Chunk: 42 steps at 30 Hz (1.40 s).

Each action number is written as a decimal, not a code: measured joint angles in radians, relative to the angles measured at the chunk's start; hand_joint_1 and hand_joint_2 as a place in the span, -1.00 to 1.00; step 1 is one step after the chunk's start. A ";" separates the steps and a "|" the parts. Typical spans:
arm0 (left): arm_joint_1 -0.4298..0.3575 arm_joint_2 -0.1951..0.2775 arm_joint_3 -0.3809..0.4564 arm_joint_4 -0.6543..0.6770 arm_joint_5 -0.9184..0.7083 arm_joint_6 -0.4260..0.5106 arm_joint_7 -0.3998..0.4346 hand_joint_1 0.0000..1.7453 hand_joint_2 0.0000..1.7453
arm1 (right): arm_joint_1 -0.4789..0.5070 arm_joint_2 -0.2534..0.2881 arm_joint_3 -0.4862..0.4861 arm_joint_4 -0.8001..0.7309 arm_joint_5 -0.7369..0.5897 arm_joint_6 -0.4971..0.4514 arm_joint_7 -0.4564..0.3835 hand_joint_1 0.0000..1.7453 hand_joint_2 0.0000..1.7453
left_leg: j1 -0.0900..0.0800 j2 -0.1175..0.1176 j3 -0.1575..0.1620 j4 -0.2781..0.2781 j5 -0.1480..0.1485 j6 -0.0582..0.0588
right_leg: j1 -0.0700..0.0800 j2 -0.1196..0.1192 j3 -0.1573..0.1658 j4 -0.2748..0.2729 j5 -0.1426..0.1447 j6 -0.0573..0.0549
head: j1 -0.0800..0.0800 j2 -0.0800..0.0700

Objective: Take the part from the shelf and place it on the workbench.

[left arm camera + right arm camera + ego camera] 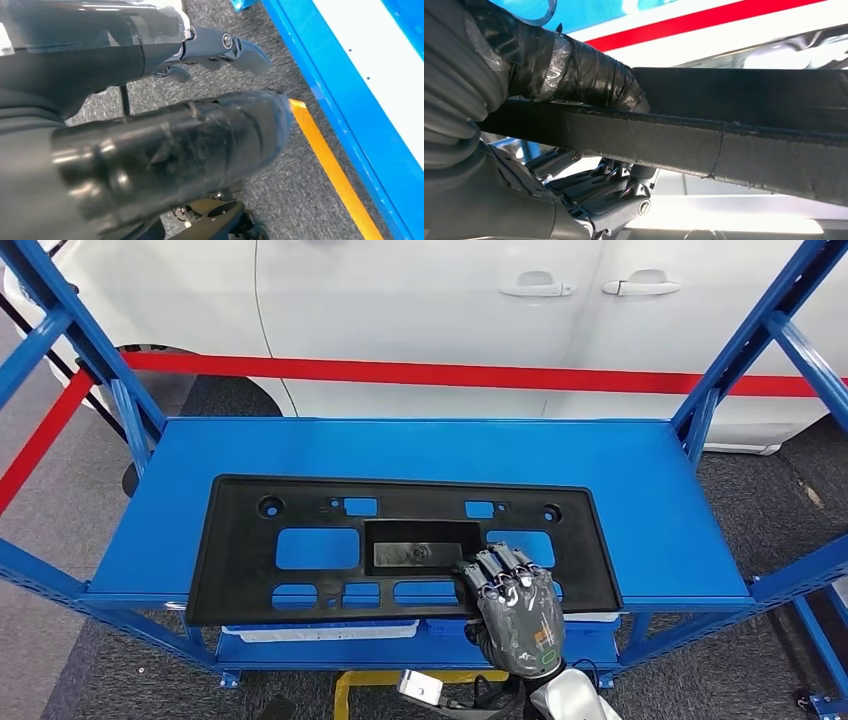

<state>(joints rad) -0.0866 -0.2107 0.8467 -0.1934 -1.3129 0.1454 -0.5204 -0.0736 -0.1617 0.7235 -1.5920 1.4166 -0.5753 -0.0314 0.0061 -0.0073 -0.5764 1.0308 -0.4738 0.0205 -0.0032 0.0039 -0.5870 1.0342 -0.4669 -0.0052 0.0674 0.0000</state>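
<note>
Black part [300,585] held above shelf [640,500] | right robot hand [515,605] grips edge | thumb [589,75] below

Nothing here can be read: no words, numbers or brand marks show on the black part [400,545] or the blue shelf [640,490].

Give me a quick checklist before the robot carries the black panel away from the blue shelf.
1. Right hand on the black panel's near edge: ok.
2. Thumb under the edge, fingers over it: ok.
3. Grip tight enough to carry: cannot tell.
4. Left hand helping with the panel: not ok, it hangs by the floor.
5. Panel held up above the blue shelf: ok.
</note>
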 joint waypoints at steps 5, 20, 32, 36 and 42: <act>0.003 0.001 0.001 0.000 0.001 -0.017 -0.011 -1.00 1.00 | -0.003 0.011 0.028 0.007 -0.037 -0.001 0.001 1.00 1.00 | 0.006 0.003 0.002 -0.014 0.012 0.025 | -0.008 -0.001 -0.059 0.134 -0.085 0.026 | 0.000 0.000; 0.009 0.003 0.003 0.000 0.016 0.066 0.047 -1.00 1.00 | -0.001 0.020 0.046 0.023 -0.083 -0.010 0.001 1.00 1.00 | 0.005 0.002 -0.041 0.096 -0.067 -0.017 | -0.007 -0.003 0.016 -0.025 0.005 -0.018 | 0.000 0.000; 0.011 0.002 0.003 0.000 0.004 0.135 0.085 -1.00 1.00 | 0.019 0.025 0.042 0.023 -0.089 -0.018 0.008 1.00 1.00 | 0.003 0.001 0.002 -0.001 0.002 0.004 | 0.000 0.003 0.004 0.004 -0.007 0.005 | 0.000 0.000; 0.009 -0.001 0.004 0.000 0.004 0.140 0.086 -1.00 1.00 | 0.022 0.025 0.039 0.023 -0.090 -0.019 0.008 1.00 1.00 | 0.006 0.004 -0.003 -0.010 0.014 0.026 | -0.005 0.001 -0.058 0.155 -0.109 0.024 | 0.000 0.000; 0.010 -0.003 0.004 0.000 0.004 0.142 0.086 -1.00 1.00 | 0.026 0.025 0.035 0.023 -0.094 -0.019 0.009 1.00 1.00 | 0.004 0.006 -0.009 -0.009 0.021 0.027 | -0.010 0.000 -0.025 0.141 -0.069 0.022 | 0.000 0.000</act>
<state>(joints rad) -0.0764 -0.2137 0.8503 -0.1934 -1.3092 0.2873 -0.4341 -0.0471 -0.1366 0.7584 -1.5691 1.3231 -0.5943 -0.0225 0.0106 -0.0015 -0.5858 1.0217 -0.4531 0.0472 -0.0129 0.0041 -0.6119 1.1753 -0.5357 0.0166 0.0678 0.0000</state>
